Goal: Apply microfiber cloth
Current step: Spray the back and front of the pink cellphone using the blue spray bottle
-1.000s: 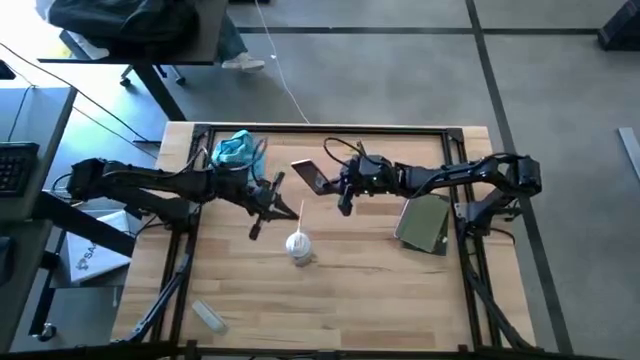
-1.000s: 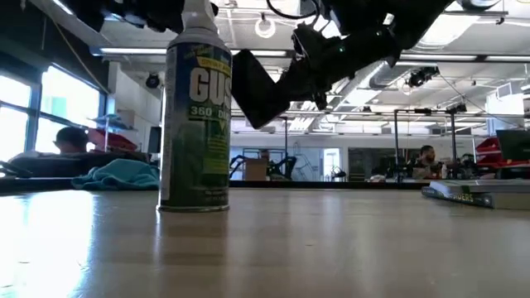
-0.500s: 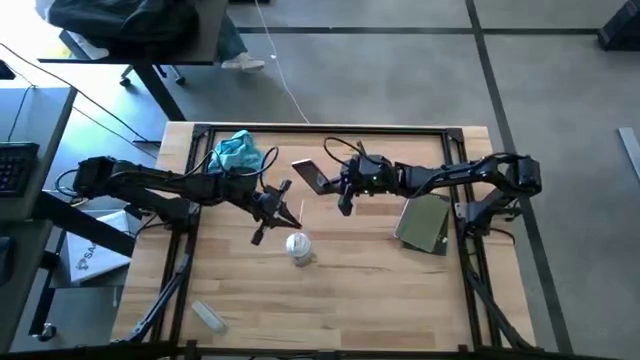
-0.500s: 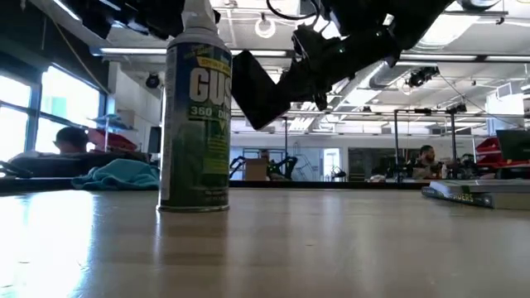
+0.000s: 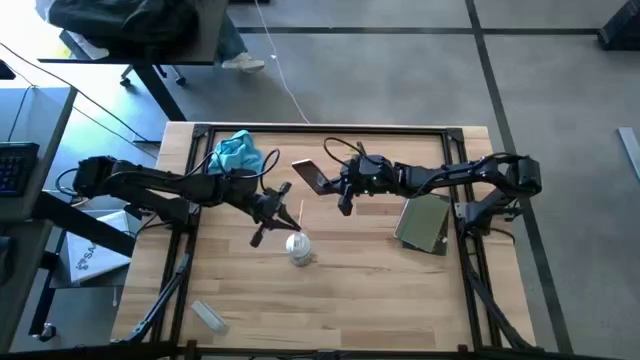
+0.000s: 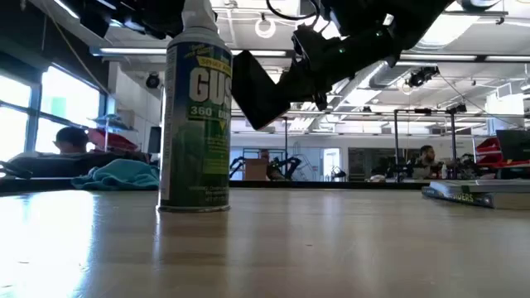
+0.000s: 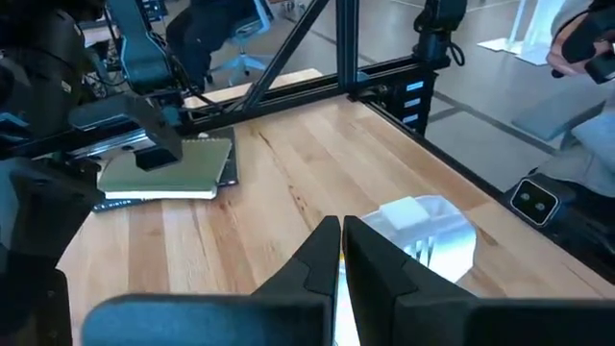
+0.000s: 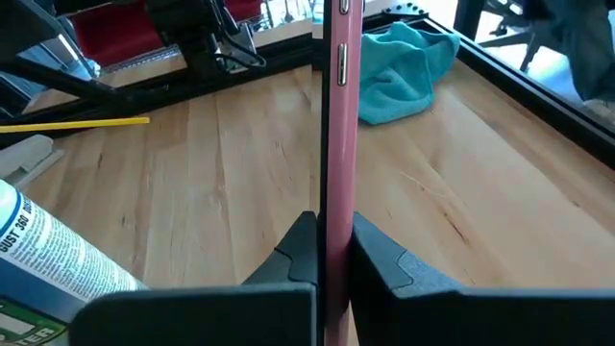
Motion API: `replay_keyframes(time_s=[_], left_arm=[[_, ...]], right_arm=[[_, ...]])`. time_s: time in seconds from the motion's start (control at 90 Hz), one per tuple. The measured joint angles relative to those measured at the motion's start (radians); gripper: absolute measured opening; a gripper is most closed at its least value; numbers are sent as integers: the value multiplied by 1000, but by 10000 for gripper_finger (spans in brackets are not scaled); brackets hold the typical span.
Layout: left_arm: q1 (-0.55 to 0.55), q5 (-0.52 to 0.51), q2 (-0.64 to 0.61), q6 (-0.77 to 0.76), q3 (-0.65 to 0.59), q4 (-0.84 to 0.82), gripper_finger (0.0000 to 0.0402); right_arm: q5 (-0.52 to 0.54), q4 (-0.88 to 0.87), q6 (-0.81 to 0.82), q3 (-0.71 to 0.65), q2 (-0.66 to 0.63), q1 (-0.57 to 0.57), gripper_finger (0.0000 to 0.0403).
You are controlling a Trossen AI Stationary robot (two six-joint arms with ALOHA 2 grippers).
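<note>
1. The right hand (image 8: 325, 252) is seen closed on a phone (image 8: 338, 115) with a pink edge, gripped edge-on between its two fingers and held clear above the bench (image 5: 380, 290).
2. In the high view the right hand (image 5: 344, 190) is placed over the middle of the bench, with the phone (image 5: 308, 176) tilted and projecting from it toward the left arm's side.
3. The left hand (image 5: 268, 213) is found near the right hand, above the bench; its fingers (image 7: 312, 274) are brought together with only a thin gap, and nothing is held between them.
4. A spray can (image 5: 297, 246) is stood upright just beside the left hand, on the side nearer the bench's front edge; in the low view the spray can (image 6: 197, 124) is shown with white lettering.
5. The microfiber cloth (image 5: 236, 152) is lain crumpled at the far edge of the bench, behind the left hand and well apart from the right hand; it is touched by neither.
6. From the right wrist view the microfiber cloth (image 8: 408, 67) is seen beyond the held phone.
7. A flat grey-green pad (image 5: 425, 222) is laid beside the right arm, well apart from the right hand.
</note>
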Motion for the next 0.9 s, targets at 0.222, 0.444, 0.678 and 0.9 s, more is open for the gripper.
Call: replay_keyframes(time_s=[0.222, 0.444, 0.678, 0.9], left_arm=[[0, 2, 14, 0, 1, -8, 0], [0, 4, 37, -1, 2, 8, 0], [0, 3, 36, -2, 1, 9, 0], [0, 3, 36, -1, 0, 8, 0]], right_arm=[[0, 22, 5, 0, 0, 3, 0], [7, 39, 3, 0, 10, 27, 0], [-4, 28, 91, 0, 77, 46, 0], [-57, -10, 190, 0, 79, 53, 0]])
